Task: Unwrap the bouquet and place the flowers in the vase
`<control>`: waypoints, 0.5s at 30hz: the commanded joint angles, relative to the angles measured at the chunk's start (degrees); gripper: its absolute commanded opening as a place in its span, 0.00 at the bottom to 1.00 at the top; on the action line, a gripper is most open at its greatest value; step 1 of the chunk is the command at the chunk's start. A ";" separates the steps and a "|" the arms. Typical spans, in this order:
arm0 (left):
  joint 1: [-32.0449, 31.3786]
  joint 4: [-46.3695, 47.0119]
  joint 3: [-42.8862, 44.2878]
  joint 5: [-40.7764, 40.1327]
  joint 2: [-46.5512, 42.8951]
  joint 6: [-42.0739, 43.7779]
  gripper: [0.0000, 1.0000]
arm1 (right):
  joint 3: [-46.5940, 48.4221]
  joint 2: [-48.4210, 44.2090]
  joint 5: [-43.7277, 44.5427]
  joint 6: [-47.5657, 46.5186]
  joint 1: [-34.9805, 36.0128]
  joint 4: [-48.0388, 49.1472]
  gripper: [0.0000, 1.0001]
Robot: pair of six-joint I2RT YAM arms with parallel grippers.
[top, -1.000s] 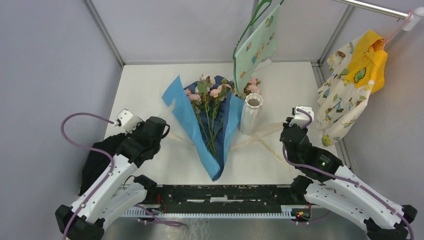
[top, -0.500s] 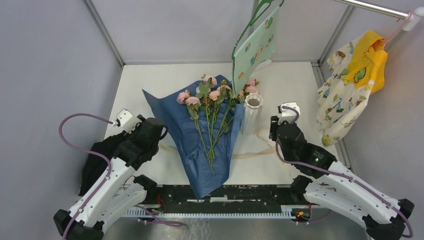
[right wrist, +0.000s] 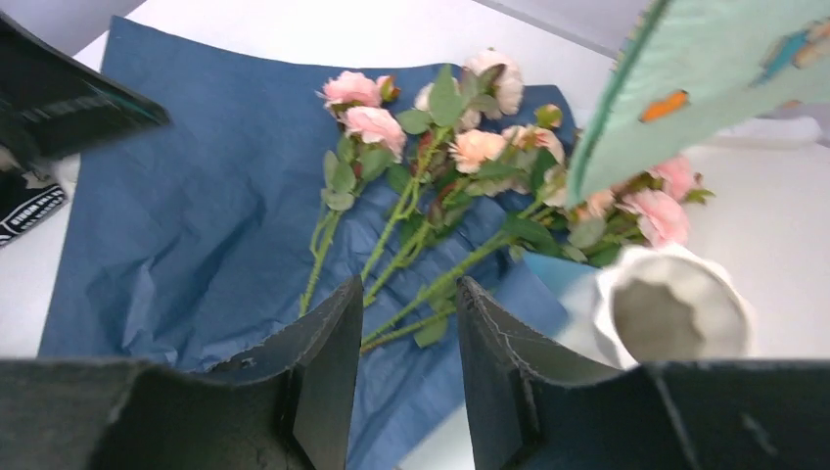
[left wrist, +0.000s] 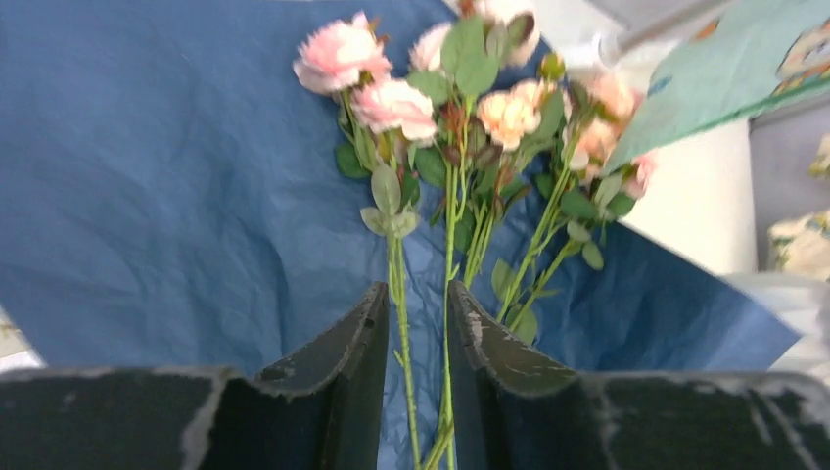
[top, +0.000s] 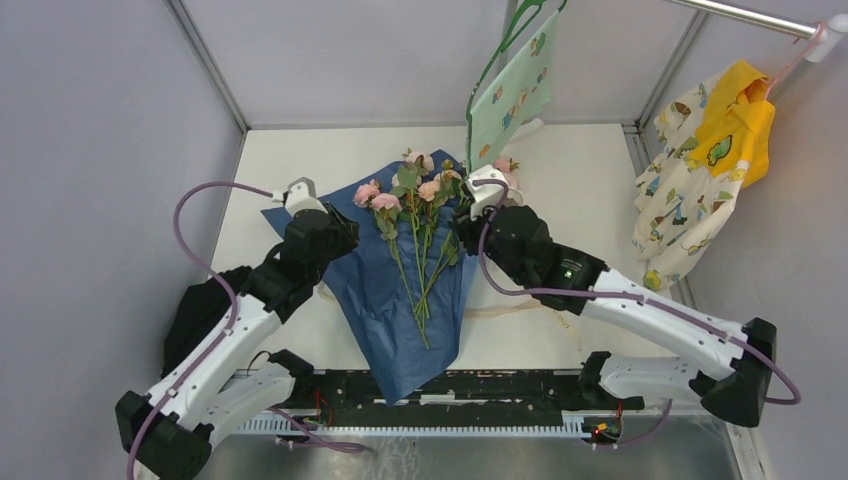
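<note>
We are finding the blue paper (top: 390, 320) lying spread open on the white table (top: 300, 160), navy side up. The pink and peach roses (top: 415, 230) are resting on it, stems pointing toward the arm bases. The left gripper (left wrist: 413, 294) is hovering over the paper's left side, jaws parted and gripping nothing. The right gripper (right wrist: 409, 289) is hanging over the stems, jaws likewise parted and empty. The white ribbed vase (right wrist: 673, 305) is standing just right of the blooms, beneath the green patterned cloth (right wrist: 705, 78).

1 high rear view, 2 close wrist views, all down onto the flowers (top: 415, 205)
</note>
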 commanded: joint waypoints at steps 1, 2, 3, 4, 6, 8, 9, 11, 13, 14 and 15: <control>-0.34 7.90 -2.23 9.22 3.17 4.51 0.33 | 3.22 7.36 -6.45 -1.35 0.29 4.25 0.46; -0.35 8.18 -2.72 9.24 3.59 4.53 0.32 | 3.30 9.15 -7.33 -1.19 0.25 4.47 0.47; -0.40 8.39 -3.25 9.17 4.04 4.58 0.31 | 3.69 11.43 -7.86 -0.91 0.29 4.31 0.46; -0.39 8.62 -3.97 8.95 4.42 4.56 0.30 | 3.87 13.41 -8.45 -0.65 0.28 4.38 0.46; -0.37 8.69 -6.05 7.73 5.09 3.97 0.30 | 3.83 17.78 -9.01 0.30 0.29 4.78 0.45; -0.34 8.70 -8.34 6.52 5.93 2.82 0.30 | 3.31 21.31 -9.35 1.36 0.27 5.05 0.44; -0.38 9.19 -9.49 6.23 6.38 2.18 0.29 | 2.89 22.62 -9.17 1.79 0.29 5.10 0.44; -0.37 11.00 -12.17 6.44 7.55 1.04 0.29 | 1.92 24.76 -8.15 2.24 0.27 4.67 0.43; -0.39 12.97 -14.35 7.17 9.32 -0.20 0.28 | 0.64 25.97 -6.52 2.94 0.24 3.44 0.43; -0.36 13.90 -15.24 7.73 10.40 -0.69 0.28 | -0.53 26.07 -5.95 3.08 0.29 3.15 0.43; -0.34 14.66 -16.00 8.09 11.57 -1.25 0.28 | -2.00 25.72 -5.14 3.48 0.24 2.81 0.43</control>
